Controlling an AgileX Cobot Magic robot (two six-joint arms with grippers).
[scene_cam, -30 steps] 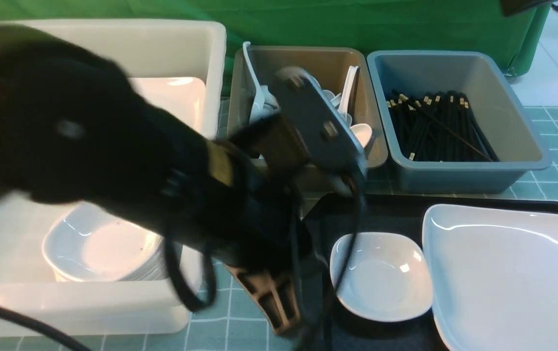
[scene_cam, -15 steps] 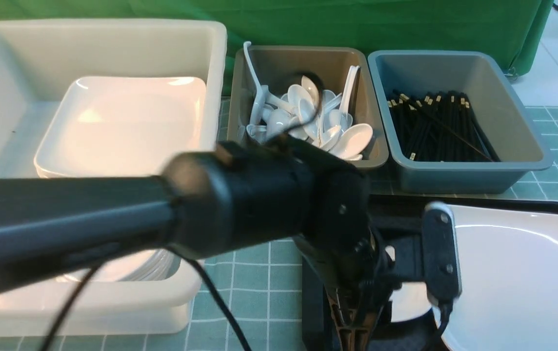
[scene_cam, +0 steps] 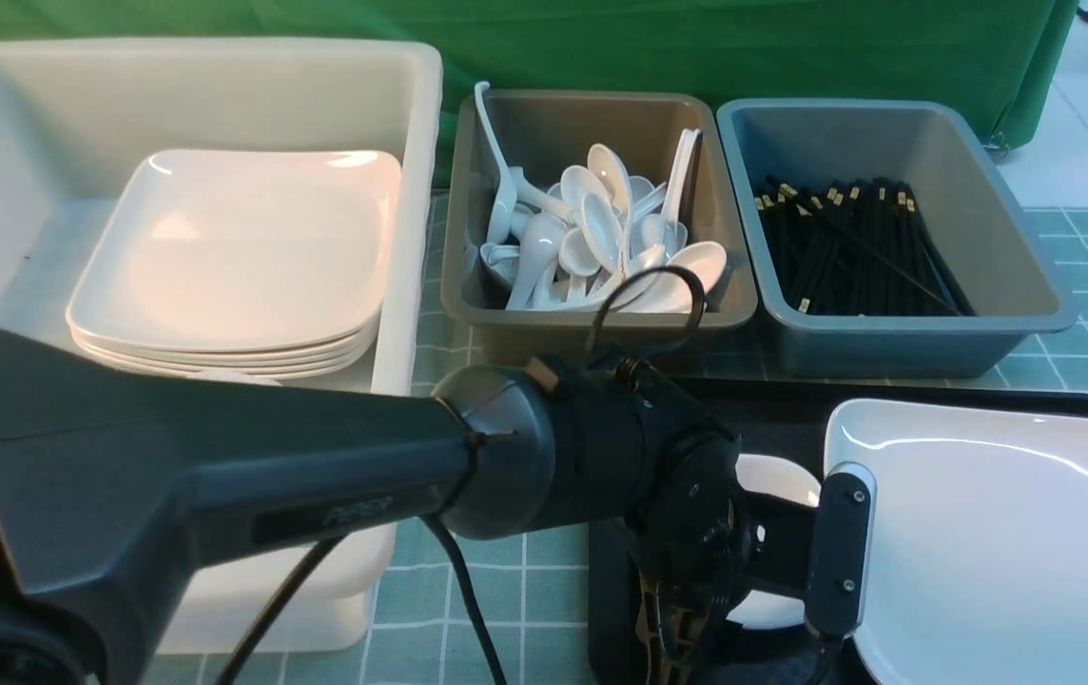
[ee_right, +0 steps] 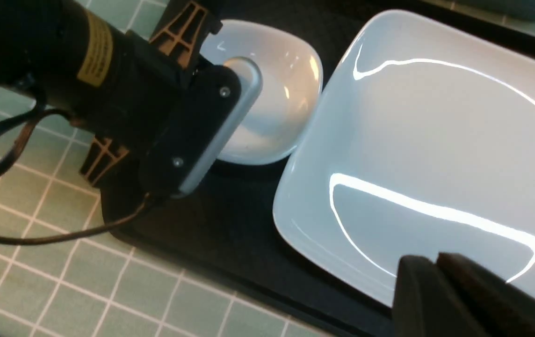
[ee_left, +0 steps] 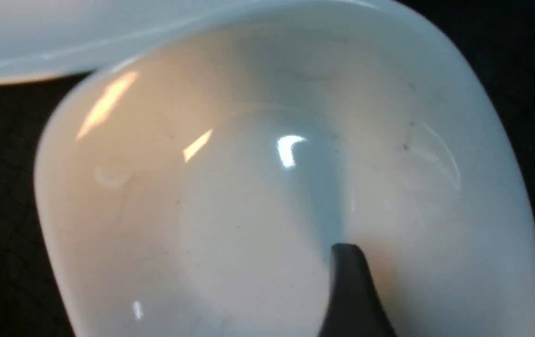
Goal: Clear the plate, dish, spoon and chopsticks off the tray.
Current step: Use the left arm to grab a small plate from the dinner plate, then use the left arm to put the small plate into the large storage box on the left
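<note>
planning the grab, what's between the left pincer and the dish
nothing: in the left wrist view a fingertip hangs directly over the dish's bare inside, with no object between them

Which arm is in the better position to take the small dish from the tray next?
Left. The left gripper hangs open directly over the dish, one finger above its bowl. The right gripper is shut high above the plate, away from the dish.

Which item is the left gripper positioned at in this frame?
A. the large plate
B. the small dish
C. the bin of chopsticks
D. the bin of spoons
B: the dish fills the left wrist view, and the right wrist view shows the left gripper at that dish's edge on the tray.
</note>
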